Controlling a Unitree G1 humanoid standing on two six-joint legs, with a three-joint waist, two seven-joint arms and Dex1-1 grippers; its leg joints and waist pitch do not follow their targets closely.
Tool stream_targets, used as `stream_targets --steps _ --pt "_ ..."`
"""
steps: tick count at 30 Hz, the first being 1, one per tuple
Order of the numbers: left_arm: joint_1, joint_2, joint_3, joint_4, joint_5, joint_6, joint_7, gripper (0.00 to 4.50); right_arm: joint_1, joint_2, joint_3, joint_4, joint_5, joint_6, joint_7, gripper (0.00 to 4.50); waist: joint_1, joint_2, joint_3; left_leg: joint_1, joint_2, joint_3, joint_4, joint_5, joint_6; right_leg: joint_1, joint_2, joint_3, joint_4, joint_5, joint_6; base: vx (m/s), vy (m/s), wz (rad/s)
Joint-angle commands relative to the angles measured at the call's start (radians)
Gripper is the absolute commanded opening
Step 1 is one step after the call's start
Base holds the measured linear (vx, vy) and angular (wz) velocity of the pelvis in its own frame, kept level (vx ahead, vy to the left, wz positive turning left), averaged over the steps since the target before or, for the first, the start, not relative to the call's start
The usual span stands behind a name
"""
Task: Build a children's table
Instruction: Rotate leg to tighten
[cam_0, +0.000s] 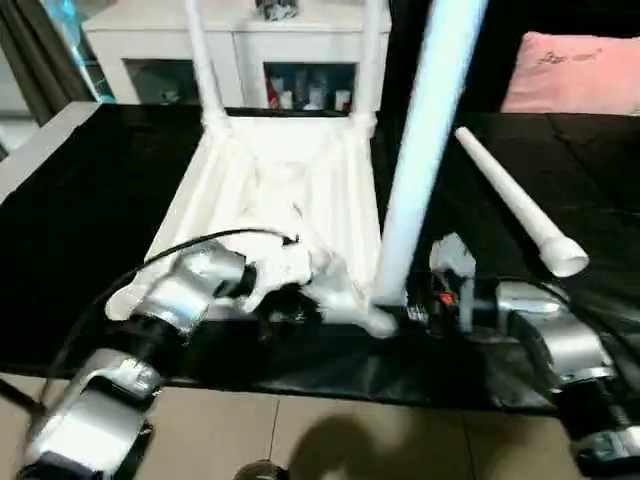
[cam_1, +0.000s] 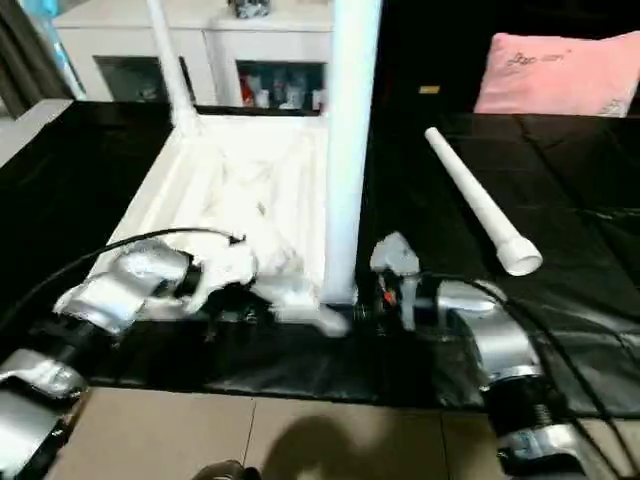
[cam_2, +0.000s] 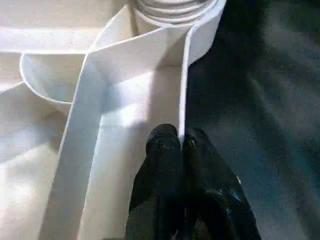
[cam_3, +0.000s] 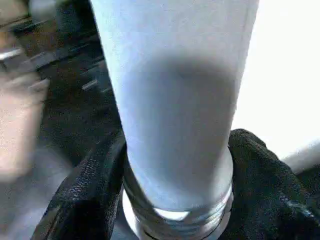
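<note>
The upright leg (cam_0: 415, 160) runs off the picture's top edge, its upper end unseen. The left fingers (cam_2: 165, 150) hide the tabletop (cam_0: 270, 190) rim they pinch (cabinet (cam_0: 240, 50) contents too blurred to identify).

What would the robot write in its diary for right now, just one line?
left end effector: shut on white ribbed plastic tabletop wall | right end effector: around upright white tapered leg at near corner | spare white leg: lying on black cover

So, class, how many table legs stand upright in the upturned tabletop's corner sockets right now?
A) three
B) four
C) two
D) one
A: two legs rise at the far corners of the tabletop, a third leg stands at the near corner with the right gripper around its base, and the fourth leg lies loose on the black table cover.
</note>
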Motion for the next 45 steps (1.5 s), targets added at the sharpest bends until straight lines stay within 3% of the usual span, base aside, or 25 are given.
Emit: stream_targets --steps 1,2,4,5,9,13,18,19,21,22,25,28,33,34,37,41,42,45 --pt "-0.048 -0.061 0.066 0.003 -0.019 0.074 0.167 0.00 0.003 0.068 0.026 0.057 -0.050 0.030 -0.140 2.70 -0.017 -0.015 -0.054 0.031 0.031 -0.009 -0.080 -0.289 -0.022 0.026 -0.055 0.025 -0.087 -0.236 -0.222 -0.061 0.008 -0.03" --pt "-0.063 -0.108 0.108 0.003 -0.027 0.150 0.281 0.00 -0.005 0.136 0.011 0.086 -0.060 0.041 -0.257 2.70 -0.028 -0.012 -0.052 0.029 0.028 -0.012 -0.084 -0.302 -0.033 0.027 -0.056 0.021 -0.088 -0.258 -0.217 0.000 0.000 0.00" --pt "-0.064 -0.139 0.127 -0.020 -0.033 0.191 0.335 0.00 -0.016 0.182 0.004 0.104 -0.064 0.056 -0.326 2.70 -0.042 -0.015 -0.052 0.025 0.025 -0.016 -0.086 -0.318 -0.033 0.031 -0.058 0.014 -0.093 -0.294 -0.201 0.000 0.000 0.00" --pt "-0.063 -0.150 0.133 -0.030 -0.033 0.206 0.350 0.00 -0.020 0.198 0.002 0.109 -0.068 0.061 -0.348 2.69 -0.043 -0.013 -0.053 0.029 0.026 -0.014 -0.084 -0.321 -0.025 0.026 -0.058 0.016 -0.099 -0.295 -0.194 0.000 0.000 0.00" --pt "-0.082 -0.232 0.182 -0.040 -0.049 0.273 0.464 0.00 -0.067 0.299 -0.042 0.159 -0.056 0.096 -0.501 2.69 -0.052 -0.012 -0.057 0.025 0.025 -0.012 -0.080 -0.279 -0.006 0.028 -0.055 0.018 -0.094 -0.207 -0.210 0.000 0.000 0.00" --pt "-0.095 -0.274 0.194 -0.049 -0.047 0.309 0.517 0.00 -0.099 0.333 -0.031 0.198 -0.097 0.077 -0.549 2.69 -0.056 -0.008 -0.065 0.020 0.023 -0.011 -0.072 -0.192 0.024 0.037 -0.052 0.014 -0.082 -0.052 -0.237 0.000 0.000 0.00" --pt "-0.080 -0.259 0.163 -0.069 -0.016 0.312 0.497 0.00 -0.103 0.333 -0.037 0.199 -0.097 0.094 -0.551 2.69 -0.055 -0.004 -0.070 0.021 0.023 -0.010 -0.066 -0.123 0.074 0.042 -0.051 0.010 -0.073 0.091 -0.260 0.000 0.000 0.00" --pt "-0.072 -0.249 0.157 -0.076 -0.007 0.317 0.489 0.00 -0.103 0.333 -0.051 0.195 -0.090 0.101 -0.552 2.69 -0.056 -0.005 -0.069 0.020 0.023 -0.010 -0.066 -0.129 0.079 0.043 -0.052 0.010 -0.074 0.086 -0.263 0.000 0.000 0.00" --pt "-0.070 -0.244 0.155 -0.076 -0.004 0.317 0.485 0.00 -0.103 0.331 -0.053 0.193 -0.090 0.101 -0.554 3.25 -0.057 -0.004 -0.066 0.022 0.025 -0.010 -0.069 -0.156 0.075 0.042 -0.053 0.010 -0.078 0.047 -0.263 0.000 0.000 0.00" --pt "-0.068 -0.239 0.154 -0.078 -0.002 0.319 0.481 0.00 -0.104 0.330 -0.060 0.195 -0.088 0.098 -0.559 3.25 -0.057 -0.002 -0.065 0.024 0.026 -0.010 -0.071 -0.175 0.066 0.042 -0.053 0.010 -0.081 0.018 -0.262 0.000 0.000 0.00" --pt "-0.062 -0.221 0.152 -0.081 0.002 0.321 0.470 0.00 -0.105 0.317 -0.068 0.199 -0.092 0.082 -0.555 3.48 -0.063 0.005 -0.063 0.022 0.027 -0.013 -0.077 -0.207 0.042 0.042 -0.052 0.010 -0.082 -0.003 -0.255 0.000 0.000 0.00" --pt "-0.057 -0.203 0.144 -0.079 0.004 0.304 0.447 0.00 -0.093 0.297 -0.067 0.172 -0.088 0.072 -0.531 3.83 -0.069 0.003 -0.064 0.023 0.026 -0.013 -0.077 -0.214 0.034 0.044 -0.052 0.010 -0.081 0.010 -0.260 0.000 0.000 0.00" --pt "-0.039 -0.143 0.131 -0.061 -0.010 0.219 0.339 0.00 -0.037 0.199 -0.065 0.061 -0.072 0.066 -0.414 4.09 -0.066 0.001 -0.070 0.020 0.024 -0.012 -0.068 -0.148 0.073 0.050 -0.052 0.009 -0.074 0.123 -0.265 0.000 0.000 0.00" --pt "-0.034 -0.121 0.122 -0.051 -0.008 0.192 0.306 0.00 -0.020 0.161 -0.075 0.023 -0.053 0.086 -0.370 4.31 -0.065 0.005 -0.070 0.020 0.024 -0.011 -0.065 -0.134 0.083 0.050 -0.052 0.009 -0.072 0.143 -0.270 0.000 0.000 0.00" --pt "-0.028 -0.093 0.109 -0.036 -0.004 0.149 0.262 0.00 0.001 0.113 -0.084 -0.028 -0.024 0.088 -0.296 4.45 -0.057 0.004 -0.069 0.022 0.027 -0.010 -0.065 -0.142 0.097 0.049 -0.052 0.008 -0.074 0.134 -0.276 0.000 0.000 0.00" --pt "-0.018 -0.060 0.089 -0.035 -0.006 0.100 0.190 0.00 0.022 0.040 -0.084 -0.092 0.001 0.094 -0.189 4.45 -0.047 0.003 -0.067 0.025 0.032 -0.010 -0.067 -0.161 0.088 0.046 -0.052 0.008 -0.074 0.083 -0.281 0.000 0.000 0.00" --pt "-0.008 -0.029 0.065 -0.040 -0.006 0.051 0.113 0.00 0.035 -0.017 -0.074 -0.135 0.010 0.079 -0.111 4.45 -0.042 0.003 -0.067 0.026 0.033 -0.009 -0.066 -0.156 0.087 0.044 -0.053 0.009 -0.073 0.079 -0.279 0.000 0.000 0.00" --pt "0.002 0.000 0.042 -0.048 -0.012 0.002 0.037 0.00 0.038 -0.061 -0.058 -0.160 0.009 0.049 -0.047 4.45 -0.024 0.000 -0.069 0.026 0.035 -0.007 -0.062 -0.135 0.093 0.042 -0.054 0.010 -0.070 0.088 -0.269 0.000 0.000 0.00"
